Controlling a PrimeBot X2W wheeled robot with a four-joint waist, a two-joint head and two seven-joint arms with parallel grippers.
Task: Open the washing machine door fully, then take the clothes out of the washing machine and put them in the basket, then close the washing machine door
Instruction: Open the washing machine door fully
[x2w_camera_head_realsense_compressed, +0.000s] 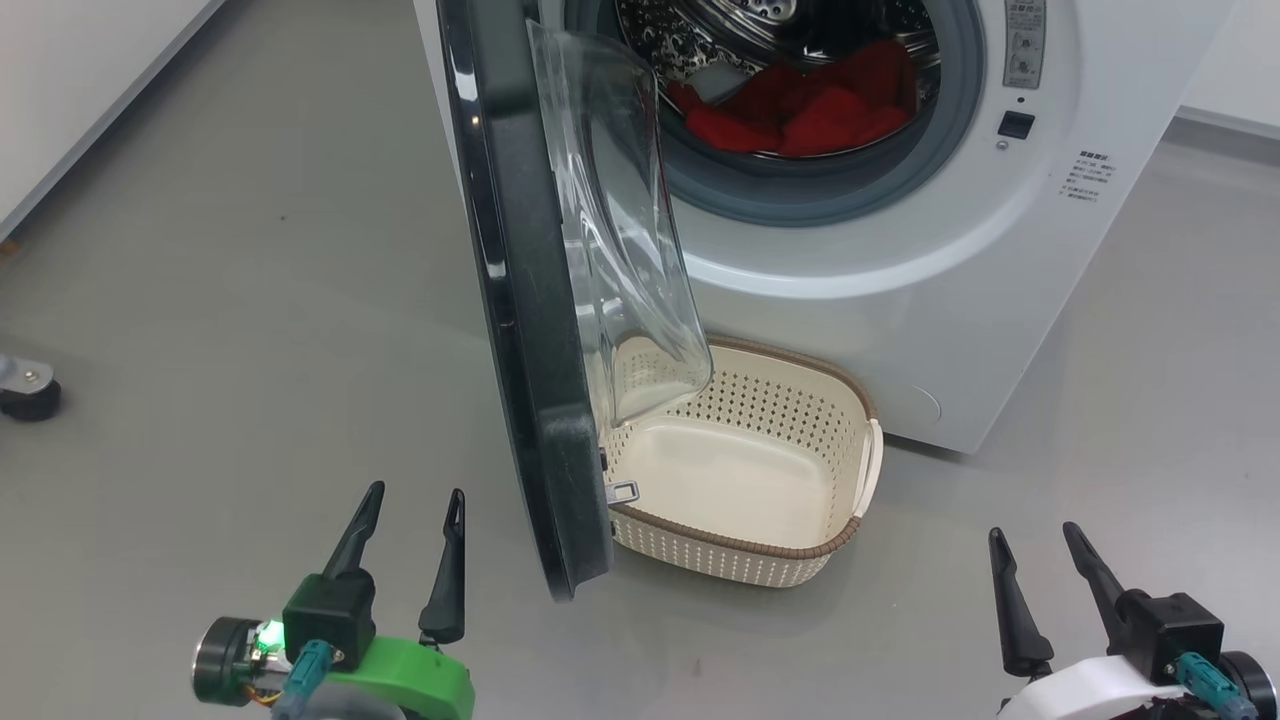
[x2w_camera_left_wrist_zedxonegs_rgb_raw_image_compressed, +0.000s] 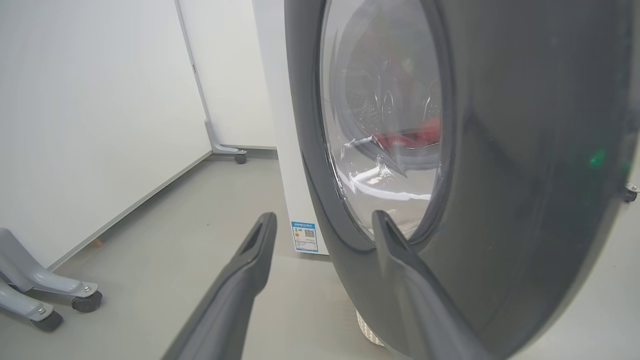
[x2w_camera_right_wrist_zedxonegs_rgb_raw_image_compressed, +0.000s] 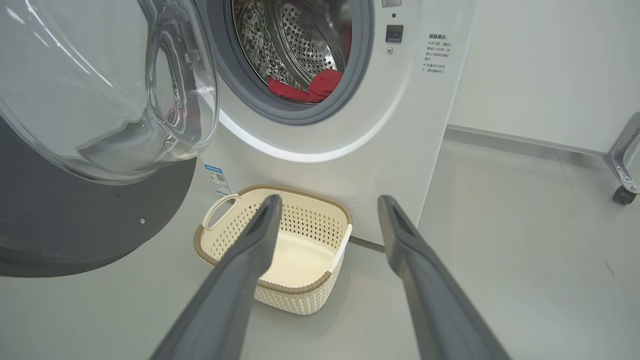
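White enamel and steel: the washing machine (x2w_camera_head_realsense_compressed: 900, 300) stands with its drum exposed. The washing machine door (x2w_camera_head_realsense_compressed: 520, 300) is swung out from the machine's left side to about a right angle with its front, short of fully open by the look of it. Rigid, hinged and probably heavy, with a glossy black rim that may slip under a finger, the door looks best pushed at its free outer edge, away from the bulging glass. On the floor against the machine's front, below the port, sits the basket (x2w_camera_head_realsense_compressed: 740, 548), empty, of light plastic, partly overhung by the door. Low in the machine's drum lie the clothes (x2w_camera_head_realsense_compressed: 810, 110), red, soft and limp; a pinch on a raised fold should lift them. Out in front of the machine, the left gripper (x2w_camera_head_realsense_compressed: 418, 492) waits just outside the door and the right gripper (x2w_camera_head_realsense_compressed: 1032, 530) in front of the basket and off to its right, both with jaws spread wide and holding nothing.
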